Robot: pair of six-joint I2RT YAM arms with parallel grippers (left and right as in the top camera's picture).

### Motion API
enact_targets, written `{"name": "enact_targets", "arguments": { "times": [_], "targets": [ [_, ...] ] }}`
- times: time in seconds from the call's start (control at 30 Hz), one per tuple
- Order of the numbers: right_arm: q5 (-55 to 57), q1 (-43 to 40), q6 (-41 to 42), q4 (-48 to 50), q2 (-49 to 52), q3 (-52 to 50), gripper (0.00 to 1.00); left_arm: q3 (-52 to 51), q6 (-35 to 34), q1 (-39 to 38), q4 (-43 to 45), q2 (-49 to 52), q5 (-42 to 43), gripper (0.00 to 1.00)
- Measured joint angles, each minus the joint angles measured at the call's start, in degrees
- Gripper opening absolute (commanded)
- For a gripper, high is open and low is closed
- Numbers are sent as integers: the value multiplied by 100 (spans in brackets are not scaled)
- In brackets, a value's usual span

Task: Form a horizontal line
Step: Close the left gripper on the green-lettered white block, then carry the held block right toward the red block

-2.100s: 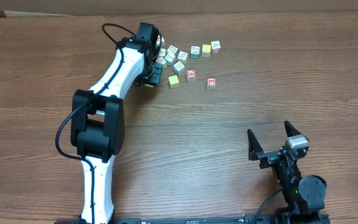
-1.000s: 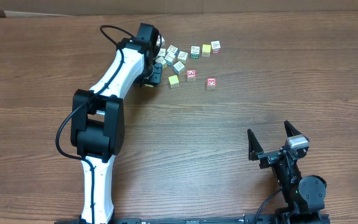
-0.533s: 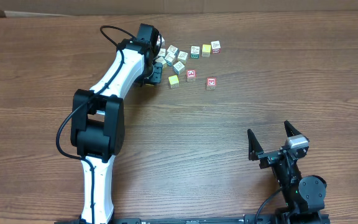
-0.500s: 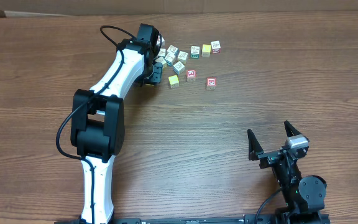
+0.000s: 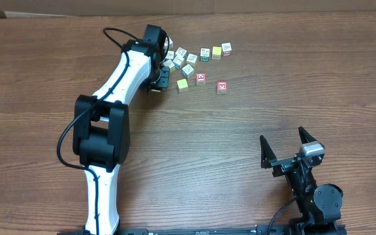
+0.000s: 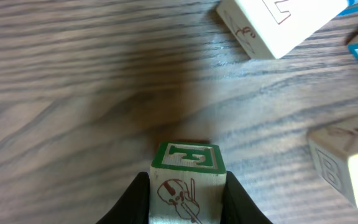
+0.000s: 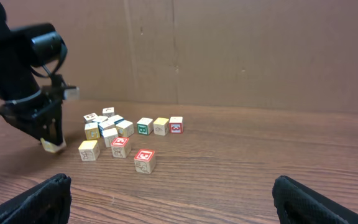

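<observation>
My left gripper (image 5: 159, 79) is shut on a small cream cube (image 6: 187, 179) with a green-framed top and a red violin drawing. It holds the cube low over the table, just left of a pale yellow cube (image 5: 183, 84). A red-faced cube (image 5: 201, 78) and a whitish cube with red trim (image 5: 222, 86) continue a rough, uneven row to the right. The right wrist view shows the held cube (image 7: 55, 145), the yellow cube (image 7: 89, 150), the red-faced cube (image 7: 120, 147) and the red-trim cube (image 7: 145, 160). My right gripper (image 5: 286, 151) is open and empty near the front edge.
A loose cluster of similar cubes (image 5: 183, 60) lies just behind the row, with more cubes (image 5: 215, 51) trailing to the right. Two cluster cubes (image 6: 272, 25) show close ahead of my left gripper. A cardboard wall (image 7: 241, 50) stands behind the table.
My left arm has barely moved, but its gripper has just closed on the cube. The right arm has not moved.
</observation>
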Motion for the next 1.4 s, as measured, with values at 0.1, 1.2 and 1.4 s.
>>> {"name": "enact_targets", "arguments": {
  "times": [0.1,1.2,1.4],
  "targets": [
    [-2,2,2,2,0,0,100,0,-179,0,-192,-295,-153,8],
    [0,2,-2,2,0,0,100,-120,-2033,-1368,-1250,-1141,-772,5],
    [0,2,-4,2,0,0,100,-695,-2267,-1545,-595,-1141,-772,4]
  ]
}}
